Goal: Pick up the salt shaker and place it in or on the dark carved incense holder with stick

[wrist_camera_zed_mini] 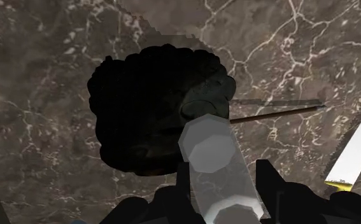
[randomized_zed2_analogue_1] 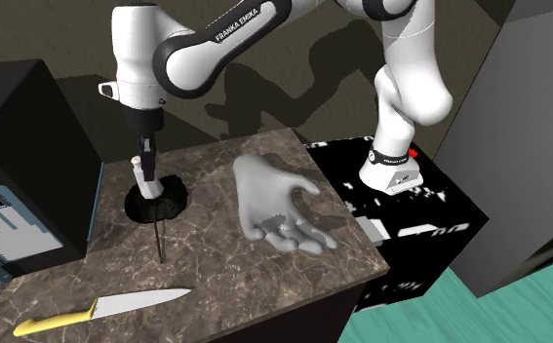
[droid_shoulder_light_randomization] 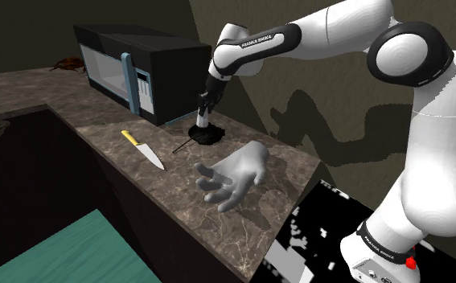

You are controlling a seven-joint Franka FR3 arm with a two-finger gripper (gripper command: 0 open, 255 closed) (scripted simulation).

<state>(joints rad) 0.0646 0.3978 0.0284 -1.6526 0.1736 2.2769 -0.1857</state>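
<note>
Veined marble counter (wrist_camera_zed_mini: pixel 45 63), matt rough-carved incense holder (wrist_camera_zed_mini: pixel 147 95), smooth translucent salt shaker (wrist_camera_zed_mini: pixel 214 159)

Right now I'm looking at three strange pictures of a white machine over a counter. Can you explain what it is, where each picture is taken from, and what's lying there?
The white machine is a robot arm, drawn by a computer simulator. One picture looks down from beside its shoulder. The second faces the arm from the other side of the marble counter. The third comes from a camera on its hand, looking along its black jaws. Those jaws are shut on a pale salt shaker, holding it right over a dark carved incense holder with a thin stick poking out. Also on the counter are a yellow-handled knife, a grey model hand and a black microwave.
</note>
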